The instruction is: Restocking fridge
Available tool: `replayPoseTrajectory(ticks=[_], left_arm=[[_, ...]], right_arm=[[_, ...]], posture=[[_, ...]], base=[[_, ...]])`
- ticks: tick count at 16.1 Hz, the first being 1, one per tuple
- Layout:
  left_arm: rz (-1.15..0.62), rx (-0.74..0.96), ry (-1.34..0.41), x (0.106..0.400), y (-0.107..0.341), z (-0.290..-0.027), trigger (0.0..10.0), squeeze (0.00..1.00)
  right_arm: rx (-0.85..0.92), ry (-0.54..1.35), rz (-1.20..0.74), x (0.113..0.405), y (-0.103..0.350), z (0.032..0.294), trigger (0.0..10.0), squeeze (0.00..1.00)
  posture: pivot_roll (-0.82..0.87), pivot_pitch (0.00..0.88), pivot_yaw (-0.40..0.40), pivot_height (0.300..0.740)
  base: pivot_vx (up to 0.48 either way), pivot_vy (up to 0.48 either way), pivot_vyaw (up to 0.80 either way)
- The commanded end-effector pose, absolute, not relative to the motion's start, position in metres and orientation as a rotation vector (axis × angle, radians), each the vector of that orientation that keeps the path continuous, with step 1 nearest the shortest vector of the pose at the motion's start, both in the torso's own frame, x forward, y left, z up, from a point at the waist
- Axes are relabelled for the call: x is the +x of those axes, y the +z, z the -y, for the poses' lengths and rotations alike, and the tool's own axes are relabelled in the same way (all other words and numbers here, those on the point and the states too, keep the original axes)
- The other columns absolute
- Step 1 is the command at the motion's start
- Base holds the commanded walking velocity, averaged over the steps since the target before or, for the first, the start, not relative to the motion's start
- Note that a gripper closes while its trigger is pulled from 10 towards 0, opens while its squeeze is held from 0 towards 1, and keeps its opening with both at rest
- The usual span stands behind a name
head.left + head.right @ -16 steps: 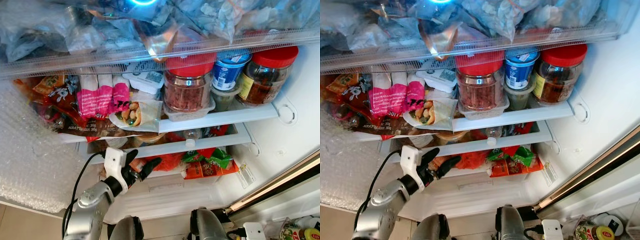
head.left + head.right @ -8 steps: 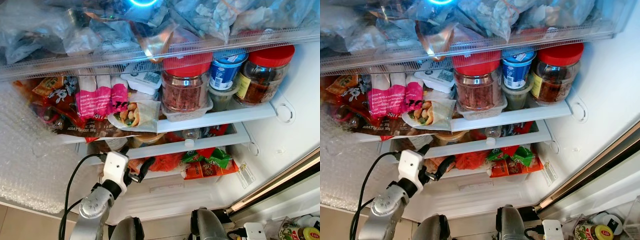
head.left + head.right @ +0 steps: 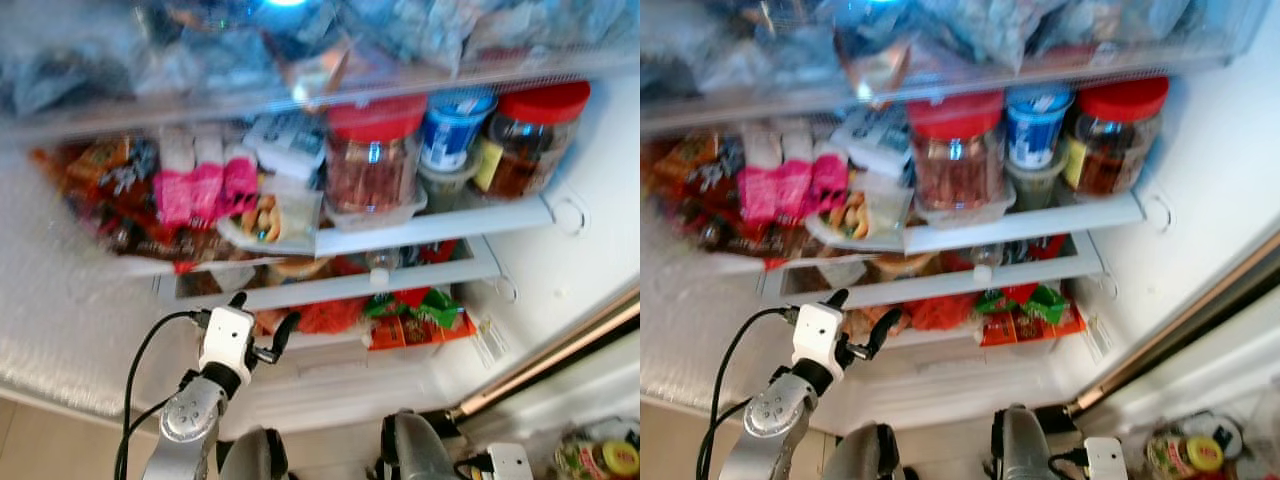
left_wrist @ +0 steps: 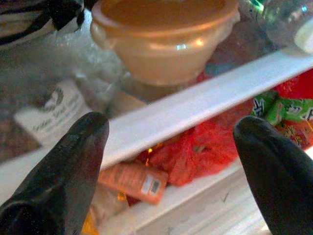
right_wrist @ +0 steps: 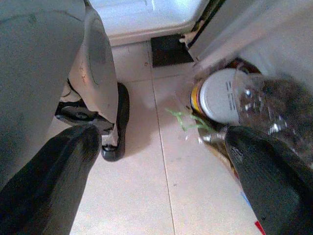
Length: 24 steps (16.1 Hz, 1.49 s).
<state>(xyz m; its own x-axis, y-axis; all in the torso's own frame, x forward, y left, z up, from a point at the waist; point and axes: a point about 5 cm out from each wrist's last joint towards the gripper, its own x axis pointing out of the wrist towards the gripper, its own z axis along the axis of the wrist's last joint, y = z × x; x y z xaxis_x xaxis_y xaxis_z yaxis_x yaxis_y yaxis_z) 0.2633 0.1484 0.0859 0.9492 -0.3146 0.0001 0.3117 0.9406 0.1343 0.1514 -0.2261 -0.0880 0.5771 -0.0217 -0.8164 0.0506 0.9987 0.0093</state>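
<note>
Left gripper hovering open, empty, at lower white fridge shelf; red mesh produce bag lying just beyond fingertips. Right gripper hanging open over floor. Advice: approaching level, avoiding tan lidded bowl above.

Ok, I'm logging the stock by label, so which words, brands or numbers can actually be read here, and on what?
No text reads for certain.
White label on the clear plastic bag: dark print, too blurred.
White sticker on the orange packet: barcode-like marks, no legible digits.
Green wrapper: white letters, unreadable.
Pink packets: print blurred.
Blue-and-white tub: label blurred.
White round tin lid: print too small.
</note>
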Motion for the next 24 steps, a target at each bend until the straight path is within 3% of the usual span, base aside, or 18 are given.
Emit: replayPoseTrajectory(ticks=[1,9,12,17,24], left_arm=[[-0.006,0.148,-0.319,0.26,0.079,-0.151,10.0,0.0],[-0.029,0.124,-0.264,0.262,0.073,-0.159,10.0,0.0],[-0.18,0.126,-0.192,0.259,0.046,-0.175,10.0,0.0],[-0.509,0.119,0.067,0.227,-0.017,-0.235,10.0,0.0],[-0.724,0.15,0.083,0.206,-0.054,-0.234,10.0,0.0]], right_arm=[[0.072,-0.008,-1.006,0.139,-0.097,0.209,10.0,0.0],[0.074,-0.007,-1.006,0.139,-0.096,0.209,10.0,0.0],[0.073,-0.004,-1.007,0.139,-0.097,0.208,10.0,0.0],[0.071,-0.002,-1.01,0.139,-0.097,0.208,10.0,0.0],[0.065,0.002,-1.005,0.143,-0.095,0.209,10.0,0.0]], posture=[[-0.09,0.174,0.084,0.635],[-0.09,0.165,0.082,0.635],[-0.08,0.156,0.084,0.635],[-0.08,0.125,0.084,0.635],[-0.08,0.113,0.074,0.635]], base=[[-0.319,0.0,0.0],[-0.316,0.0,0.0],[0.0,0.0,0.0],[0.0,0.0,0.0],[0.0,0.083,0.0]])
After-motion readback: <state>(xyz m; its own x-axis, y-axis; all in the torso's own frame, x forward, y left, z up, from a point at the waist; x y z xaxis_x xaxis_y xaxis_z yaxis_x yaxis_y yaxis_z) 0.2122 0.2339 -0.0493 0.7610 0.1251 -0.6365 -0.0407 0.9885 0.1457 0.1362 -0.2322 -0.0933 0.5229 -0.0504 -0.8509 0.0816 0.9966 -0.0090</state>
